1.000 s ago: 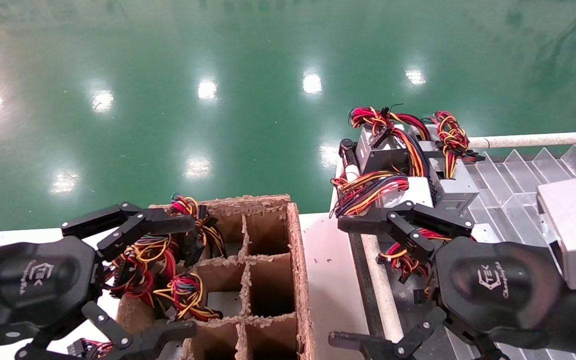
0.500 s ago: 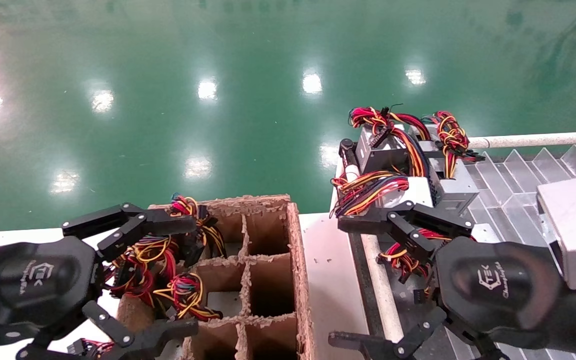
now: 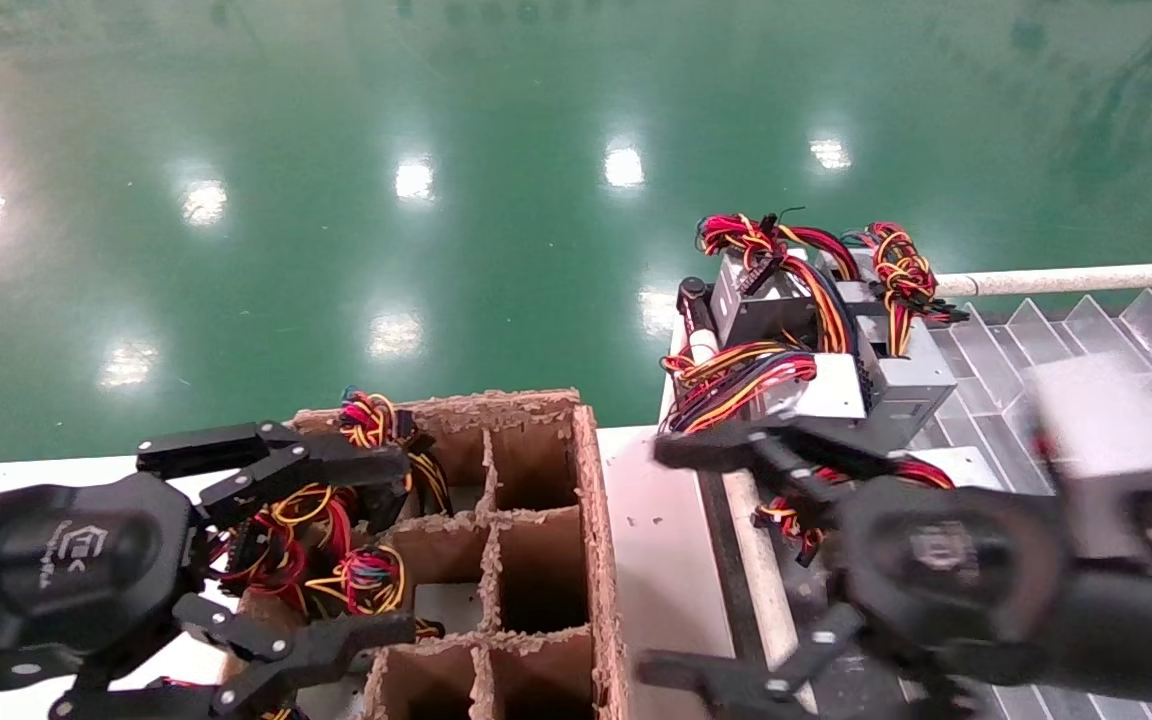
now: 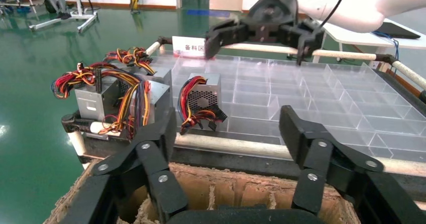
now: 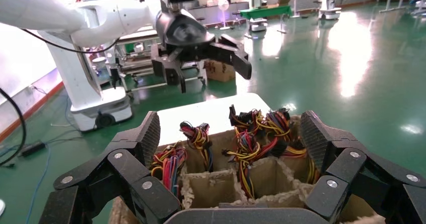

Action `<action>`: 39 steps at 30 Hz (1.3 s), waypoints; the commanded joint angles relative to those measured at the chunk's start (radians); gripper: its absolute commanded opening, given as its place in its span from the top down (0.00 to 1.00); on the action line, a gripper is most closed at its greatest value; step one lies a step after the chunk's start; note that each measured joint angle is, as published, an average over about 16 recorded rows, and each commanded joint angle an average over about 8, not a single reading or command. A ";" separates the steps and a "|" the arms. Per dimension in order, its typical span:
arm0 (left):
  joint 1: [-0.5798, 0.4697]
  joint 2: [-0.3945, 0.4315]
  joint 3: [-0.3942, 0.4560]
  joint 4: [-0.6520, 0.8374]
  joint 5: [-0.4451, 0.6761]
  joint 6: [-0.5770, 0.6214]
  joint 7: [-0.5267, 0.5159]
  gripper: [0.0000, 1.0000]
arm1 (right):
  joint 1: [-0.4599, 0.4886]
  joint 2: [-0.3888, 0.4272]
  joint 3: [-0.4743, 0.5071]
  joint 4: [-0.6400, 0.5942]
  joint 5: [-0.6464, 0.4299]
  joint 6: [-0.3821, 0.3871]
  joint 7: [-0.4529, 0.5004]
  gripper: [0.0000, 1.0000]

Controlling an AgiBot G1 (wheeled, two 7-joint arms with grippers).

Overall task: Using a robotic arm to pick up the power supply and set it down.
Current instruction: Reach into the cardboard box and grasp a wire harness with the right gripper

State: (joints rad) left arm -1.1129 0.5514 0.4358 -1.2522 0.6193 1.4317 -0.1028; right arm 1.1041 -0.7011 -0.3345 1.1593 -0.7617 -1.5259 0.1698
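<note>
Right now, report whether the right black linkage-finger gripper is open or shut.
Open: the right gripper has its fingers spread wide, empty, beside the silver mesh-faced power supply.

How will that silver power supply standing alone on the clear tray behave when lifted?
Probably stiff and rather heavy for its size: the power supply is a metal box. Its loose wires would likely dangle and could snag on the tray dividers. Smooth metal sides may slip in the jaws of the right gripper, open nearby.

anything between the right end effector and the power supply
Nothing visible. The open right end effector hangs over the clear tray, only bare compartments between it and the power supply. The left end effector is over the cardboard box.
</note>
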 commanded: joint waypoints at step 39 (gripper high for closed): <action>0.000 0.000 0.000 0.000 0.000 0.000 0.000 1.00 | 0.307 -0.614 -0.305 -0.823 -0.303 -0.033 -0.362 1.00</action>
State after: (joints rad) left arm -1.1129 0.5514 0.4359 -1.2522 0.6192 1.4317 -0.1027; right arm 1.4087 -1.3061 -0.6383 0.3477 -1.0595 -1.5593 -0.1835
